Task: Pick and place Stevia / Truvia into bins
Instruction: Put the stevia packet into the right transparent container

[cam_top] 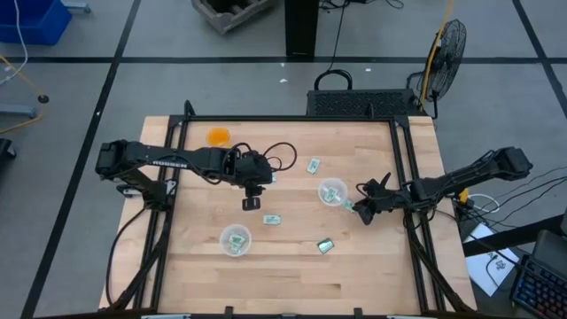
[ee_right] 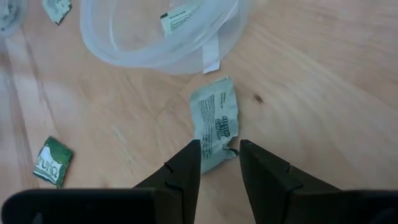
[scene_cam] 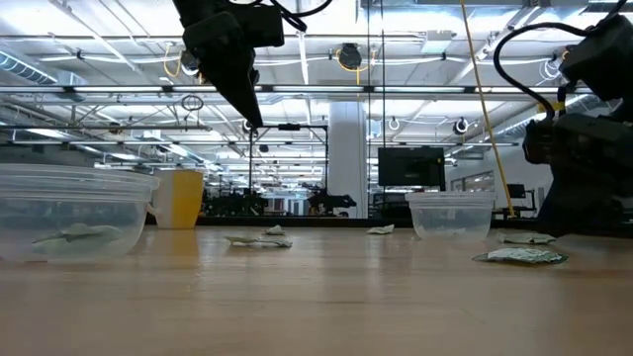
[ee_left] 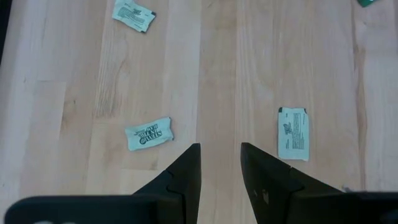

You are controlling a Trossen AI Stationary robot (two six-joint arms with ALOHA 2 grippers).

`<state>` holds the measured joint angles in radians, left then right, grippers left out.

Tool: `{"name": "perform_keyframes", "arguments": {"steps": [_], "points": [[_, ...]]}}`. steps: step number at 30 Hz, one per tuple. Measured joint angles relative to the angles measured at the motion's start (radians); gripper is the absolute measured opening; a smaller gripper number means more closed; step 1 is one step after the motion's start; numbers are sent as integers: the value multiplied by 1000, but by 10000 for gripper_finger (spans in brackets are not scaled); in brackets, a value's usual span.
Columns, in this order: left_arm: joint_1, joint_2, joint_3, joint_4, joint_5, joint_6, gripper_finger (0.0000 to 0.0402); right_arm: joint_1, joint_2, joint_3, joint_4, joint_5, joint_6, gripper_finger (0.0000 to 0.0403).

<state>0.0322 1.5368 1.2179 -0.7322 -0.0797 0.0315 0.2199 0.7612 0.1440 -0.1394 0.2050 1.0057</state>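
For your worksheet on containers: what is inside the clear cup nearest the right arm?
The clear cup holds at least one white packet against its wall. Its rim and the picture's edge hide the rest.

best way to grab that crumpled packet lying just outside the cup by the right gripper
Come straight down with the right gripper and pinch the crumpled packet across its narrow width, near the end away from the cup. It lies flat but wrinkled, so raised creases probably offer purchase, and that end keeps the fingers off the cup wall.
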Motion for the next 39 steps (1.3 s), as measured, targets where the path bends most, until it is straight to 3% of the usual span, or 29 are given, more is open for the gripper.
{"name": "perform_keyframes", "arguments": {"steps": [12,22,28,32,39], "points": [[0,0,0,0,0,1,120,-2,58,2,9,31,-67,100],[0,0,0,0,-1,2,120,-3,75,3,3,43,-77,8],[0,0,0,0,-1,2,120,-4,75,2,7,58,-76,7],[0,0,0,0,-1,2,120,-1,77,-2,73,47,-76,3],[0,0,0,0,-1,2,120,7,43,3,336,-68,-160,1]]}}
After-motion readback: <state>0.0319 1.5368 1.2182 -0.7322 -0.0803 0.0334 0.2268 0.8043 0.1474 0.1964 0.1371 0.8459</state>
